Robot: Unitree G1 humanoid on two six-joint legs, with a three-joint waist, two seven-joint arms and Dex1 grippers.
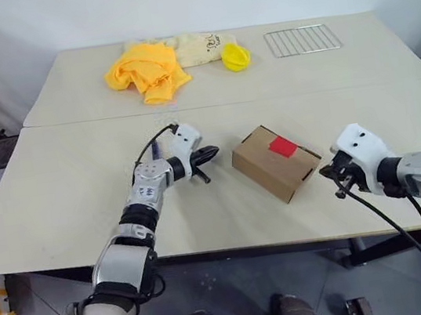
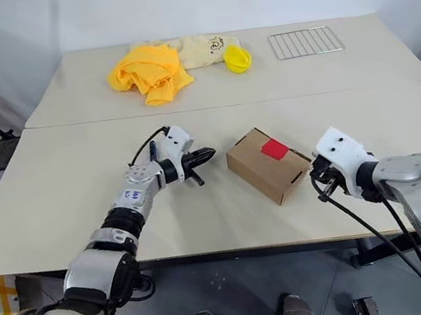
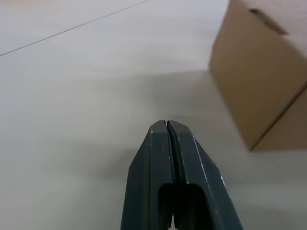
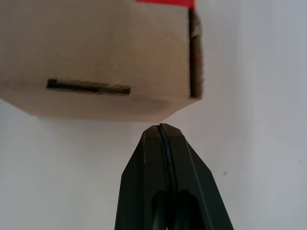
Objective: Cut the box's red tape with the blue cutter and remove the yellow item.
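two pale tables abut before a white wall; both grippers closed, empty, flanking the box.

2 pale tables are standing edge to edge, the near one sitting in front of the far one. On the far table, a crumpled yellow cloth is lying toward the left, touching a cream cloth bag just to its right, and a small yellow cup-like object is resting at that bag's right end. Further right on the far table, a wire rack is lying flat, well apart from the others.
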